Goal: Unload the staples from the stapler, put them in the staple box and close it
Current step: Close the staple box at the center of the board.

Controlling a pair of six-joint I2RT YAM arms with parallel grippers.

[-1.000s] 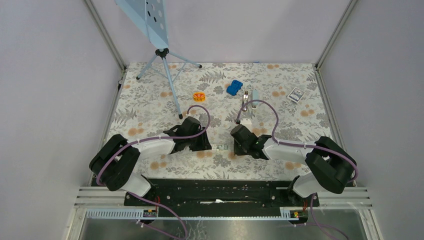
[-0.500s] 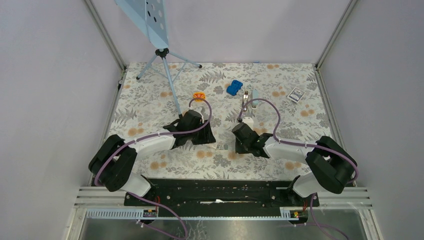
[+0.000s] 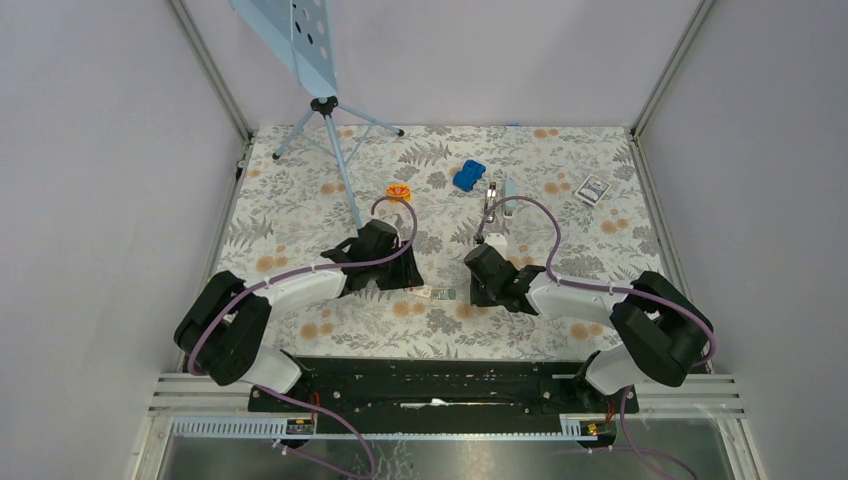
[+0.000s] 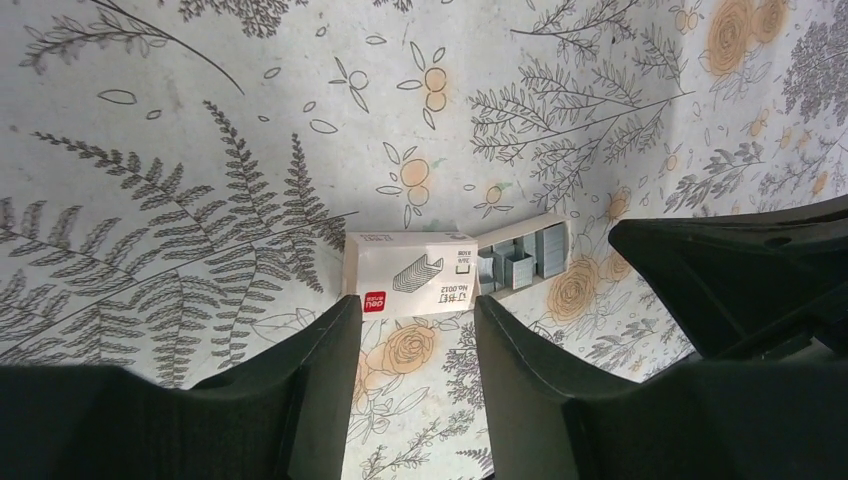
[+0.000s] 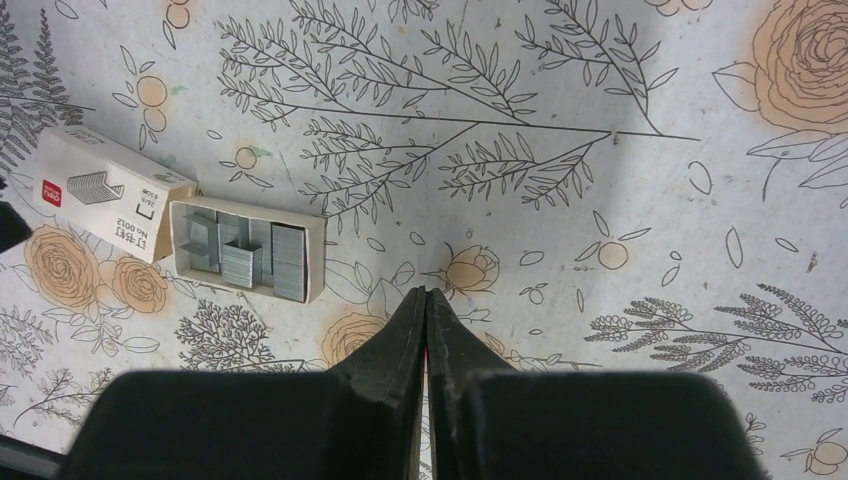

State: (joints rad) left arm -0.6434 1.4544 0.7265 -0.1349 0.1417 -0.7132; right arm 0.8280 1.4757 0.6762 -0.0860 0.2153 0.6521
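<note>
The stapler [image 3: 491,200] lies opened at the back of the table, beyond both arms. A small white box sleeve [image 4: 410,272] rests on the flowered cloth, and its inner tray [image 5: 312,262] lies pulled out beside it. Silvery-grey staples [image 5: 240,262] lie in strips inside the tray. My left gripper [image 4: 412,305] hovers open just short of the sleeve, with nothing between its fingers. My right gripper [image 5: 425,293] is shut and empty, its tips a little to the right of the tray. In the top view, my left gripper [image 3: 412,283] and right gripper [image 3: 476,295] flank the box.
A blue object [image 3: 467,176] and an orange object [image 3: 399,191] sit toward the back. A small dark-and-white card box [image 3: 593,189] lies at the back right. A tripod stand [image 3: 335,150] carrying a light-blue panel occupies the back left. Grey walls enclose the table.
My left gripper has shifted only slightly and still hovers just short of the box. The right arm has barely moved.
</note>
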